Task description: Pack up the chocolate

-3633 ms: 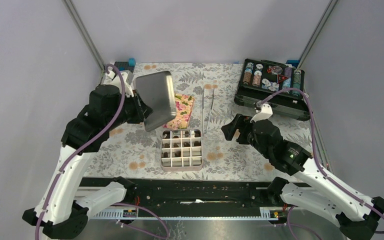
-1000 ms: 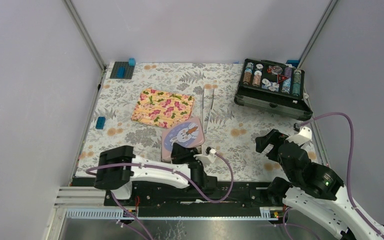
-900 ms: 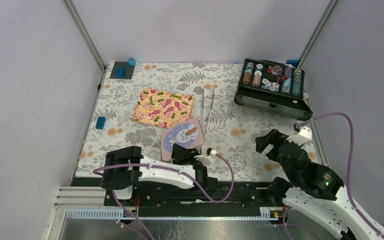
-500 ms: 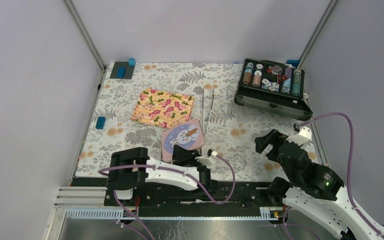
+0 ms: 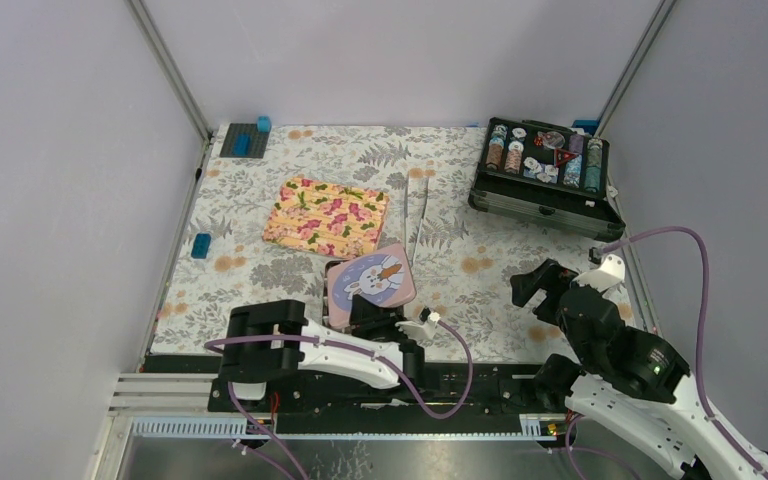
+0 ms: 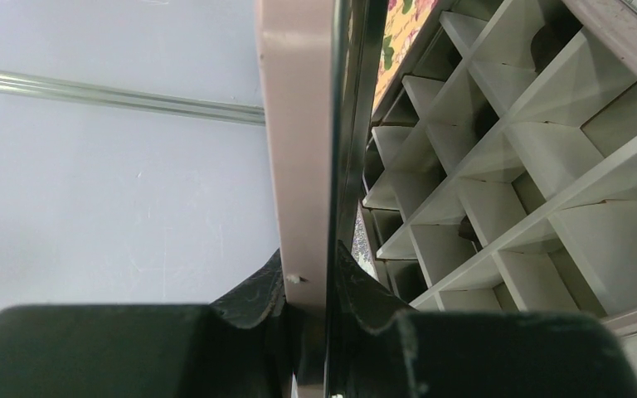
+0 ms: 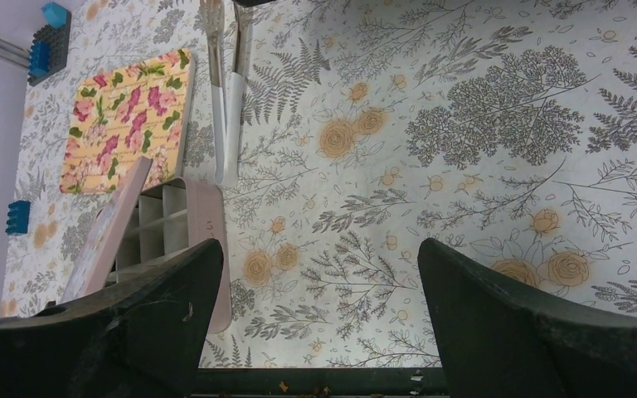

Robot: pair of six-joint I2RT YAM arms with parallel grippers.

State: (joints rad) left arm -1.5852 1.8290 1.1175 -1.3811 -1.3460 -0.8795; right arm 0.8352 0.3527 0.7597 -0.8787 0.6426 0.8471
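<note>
Your left hand (image 6: pixel 308 286) is clamped on the edge of the bunny lid (image 5: pixel 371 280), which is tilted over the gridded box (image 6: pixel 547 166) beside its fingers. Several chocolates show dark in the cells. Your right hand (image 7: pixel 319 249) hangs well off, fingers apart, with tweezers (image 5: pixel 415 215) and a floral cloth (image 5: pixel 326 216) beyond it on the surface. Seconds ago the lid was held high and the box lay uncovered.

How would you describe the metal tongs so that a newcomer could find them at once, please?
On the floral tablecloth, look between the yellow-and-pink flowered pad on the left and the black chip case at the far right. The tongs lie flat, near tips by the rabbit-printed lid. They are the only long, thin, silvery thing on the cloth.
</note>
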